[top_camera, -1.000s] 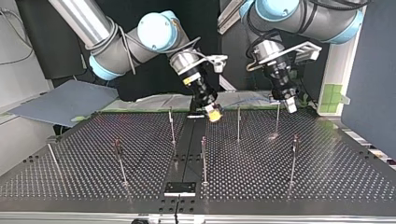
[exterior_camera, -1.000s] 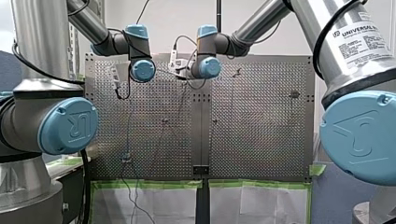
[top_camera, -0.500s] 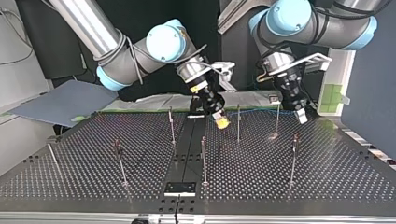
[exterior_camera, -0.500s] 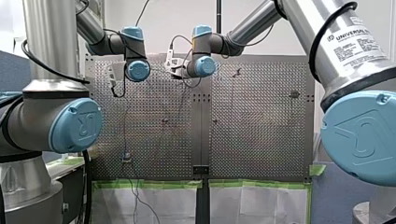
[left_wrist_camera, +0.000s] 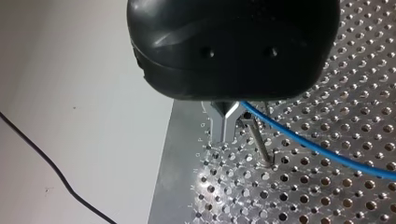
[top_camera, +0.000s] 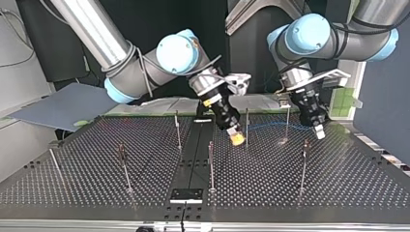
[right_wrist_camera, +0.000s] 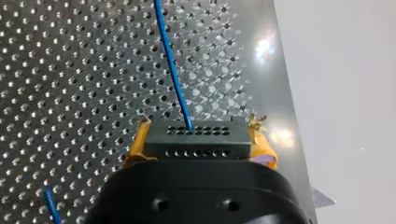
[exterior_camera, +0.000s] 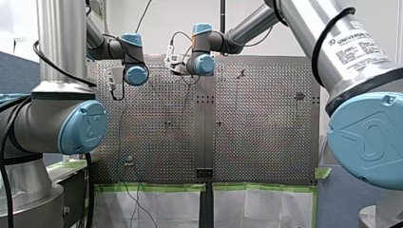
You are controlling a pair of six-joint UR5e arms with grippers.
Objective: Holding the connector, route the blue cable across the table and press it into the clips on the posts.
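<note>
The black housing of my left gripper (left_wrist_camera: 225, 122) fills much of the left wrist view, hiding where the blue cable (left_wrist_camera: 317, 149) begins; the cable's far end runs out of view. In the right wrist view, my right gripper (right_wrist_camera: 200, 141) covers the near side of the connector (right_wrist_camera: 196, 145) (only its holed face shows). In the front view, wrist joints (exterior_camera: 135, 75) screen both grippers. The posts (top_camera: 211, 166) are too thin in the top view to show clips.
</note>
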